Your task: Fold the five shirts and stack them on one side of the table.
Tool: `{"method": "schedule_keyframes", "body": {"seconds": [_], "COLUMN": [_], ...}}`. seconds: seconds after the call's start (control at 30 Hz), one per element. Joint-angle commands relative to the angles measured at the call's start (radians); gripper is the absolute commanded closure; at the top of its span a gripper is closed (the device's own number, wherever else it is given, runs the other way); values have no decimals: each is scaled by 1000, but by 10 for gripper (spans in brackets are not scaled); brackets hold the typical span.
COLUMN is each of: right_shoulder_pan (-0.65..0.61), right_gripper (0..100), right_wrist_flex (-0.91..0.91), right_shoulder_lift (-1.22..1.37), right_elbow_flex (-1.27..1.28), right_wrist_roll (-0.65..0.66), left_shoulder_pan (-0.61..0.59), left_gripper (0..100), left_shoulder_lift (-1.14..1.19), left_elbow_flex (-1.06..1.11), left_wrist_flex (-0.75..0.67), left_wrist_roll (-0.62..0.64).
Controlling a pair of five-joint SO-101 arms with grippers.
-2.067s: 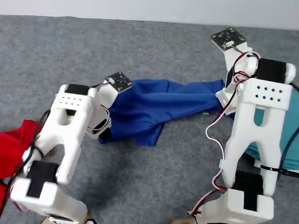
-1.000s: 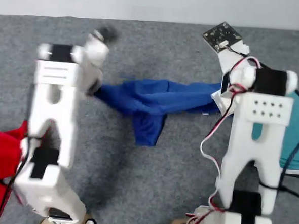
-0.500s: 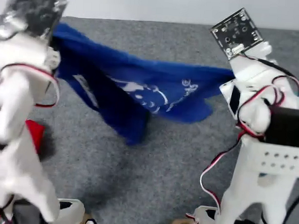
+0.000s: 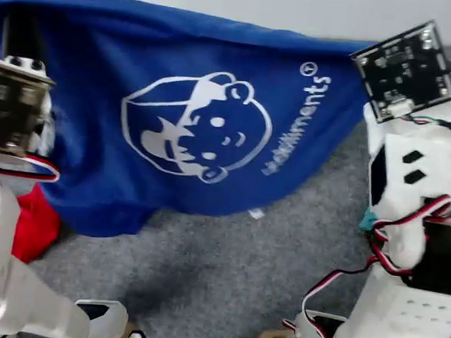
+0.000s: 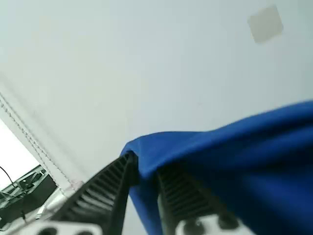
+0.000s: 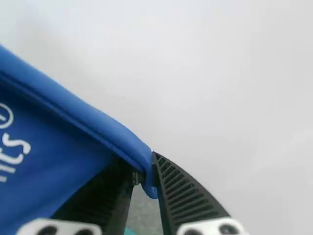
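A blue shirt point(image 4: 190, 113) with a white cartoon print hangs spread out high above the grey table point(image 4: 203, 282), held up by both arms. My left gripper point(image 5: 143, 171) is shut on one corner of the blue shirt point(image 5: 234, 161), at the left of the high view. My right gripper point(image 6: 145, 178) is shut on the hem of the blue shirt point(image 6: 54, 142), at the right of the high view. The shirt's lower edge droops toward the table. A red shirt point(image 4: 34, 222) lies bunched at the left, partly under the blue one.
A teal shirt point(image 4: 368, 221) peeks out beside the right arm's body. Both white arm bodies point(image 4: 412, 249) stand tall at the near corners. Bare grey table lies between the arm bases below the hanging shirt.
Both arms rose from the table, lifting the crumpled blue shirt. It has unfurled between them and now hangs spread, print facing the high camera.
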Motion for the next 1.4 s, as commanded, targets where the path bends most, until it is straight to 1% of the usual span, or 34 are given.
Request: {"method": "schedule_keyframes", "body": {"seconds": [0.0,0.17,0.3,0.43,0.57,0.67,0.8,0.9,0.97,1.0,1.07,1.13,1.2,1.3,1.37], "right_shoulder_pan": [21,25,22,30,133,186,196,191,151,125,81,27,-19,-41,-47], "right_gripper": [988,988,988,988,988,988,988,988,988,988,988,988,988,988,988], "right_wrist_flex": [-31,-15,91,130,142,137,139,133,136,142,139,116,53,-124,-259], "right_shoulder_lift": [-21,-54,-127,-213,-291,-323,-321,-285,-249,-229,-194,-157,-108,-31,30], "right_elbow_flex": [-12,-55,-64,-64,-64,-64,-41,49,124,164,256,348,445,568,621], "right_wrist_roll": [49,74,166,180,180,184,247,273,310,334,374,388,379,333,305], "left_shoulder_pan": [-3,-6,28,18,-6,-17,-17,-37,-40,-38,-34,-32,-35,-35,-35], "left_gripper": [995,995,995,995,995,995,995,995,995,995,995,995,995,995,995], "left_shoulder_lift": [-23,-35,-92,-164,-232,-272,-279,-252,-226,-210,-170,-118,-58,37,98], "left_elbow_flex": [-10,-19,-18,-12,-12,-10,-1,99,206,266,395,547,694,880,958], "left_wrist_flex": [69,161,244,258,258,258,261,264,261,259,256,215,124,-64,-213], "left_wrist_roll": [-64,-64,-69,-124,-127,-129,-130,-130,-132,-143,-207,-255,-269,-269,-267]}}
